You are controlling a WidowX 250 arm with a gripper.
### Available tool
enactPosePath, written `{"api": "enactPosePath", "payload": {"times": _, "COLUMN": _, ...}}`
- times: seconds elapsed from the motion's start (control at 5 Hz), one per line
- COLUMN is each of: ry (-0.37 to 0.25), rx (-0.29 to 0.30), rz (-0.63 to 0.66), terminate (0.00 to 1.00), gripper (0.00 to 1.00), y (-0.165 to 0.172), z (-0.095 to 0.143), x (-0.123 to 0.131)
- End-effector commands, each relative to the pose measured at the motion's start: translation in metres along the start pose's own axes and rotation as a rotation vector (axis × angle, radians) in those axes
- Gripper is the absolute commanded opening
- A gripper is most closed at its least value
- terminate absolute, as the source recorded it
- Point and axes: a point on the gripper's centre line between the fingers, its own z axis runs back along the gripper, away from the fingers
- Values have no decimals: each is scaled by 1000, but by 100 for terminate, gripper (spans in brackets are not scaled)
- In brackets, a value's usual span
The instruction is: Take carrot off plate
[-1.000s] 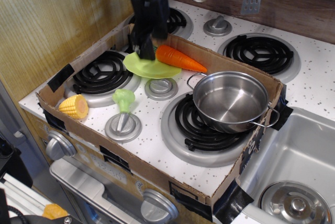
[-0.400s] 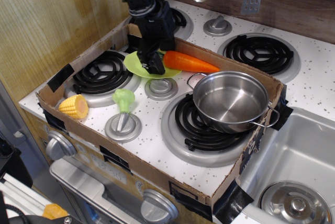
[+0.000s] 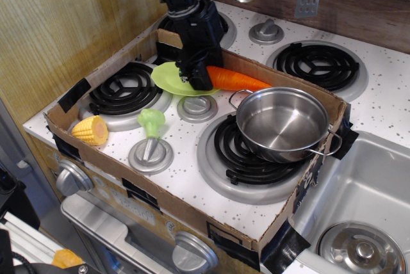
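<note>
The white speckled bench [image 3: 192, 184] is a toy stovetop ringed by a cardboard wall. On it: a corn cob [image 3: 90, 129] near left, a green mushroom toy [image 3: 152, 121] on a knob, a steel pot [image 3: 282, 124] over the right burner, and the lime-green plate [image 3: 168, 78] at the far side.

Bright, even light; sharp focus, glare on the steel pot [image 3: 282, 123].

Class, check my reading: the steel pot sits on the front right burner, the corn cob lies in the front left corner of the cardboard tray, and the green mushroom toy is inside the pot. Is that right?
One part is wrong. The mushroom toy is not inside the steel pot, which is empty; it stands on the stovetop left of the pot, as the observation.image view shows. The pot and the corn cob are as you said.
</note>
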Motion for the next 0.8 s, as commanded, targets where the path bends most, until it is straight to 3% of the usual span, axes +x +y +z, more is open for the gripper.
{"api": "enactPosePath", "payload": {"times": 0.0, "ry": 0, "rx": -50, "rz": 54, "terminate": 0, "gripper": 0, "y": -6, "z": 13, "x": 3}}
{"api": "enactPosePath", "payload": {"times": 0.2, "ry": -10, "rx": -42, "rz": 127, "terminate": 0, "gripper": 0, "y": -9, "z": 31, "x": 5}}
{"api": "enactPosePath", "payload": {"times": 0.4, "ry": -18, "rx": 61, "rz": 247, "terminate": 0, "gripper": 0, "y": -19, "z": 57, "x": 5}}
{"api": "enactPosePath", "payload": {"times": 0.6, "ry": -42, "rx": 115, "rz": 349, "terminate": 0, "gripper": 0, "y": -38, "z": 68, "x": -1}}
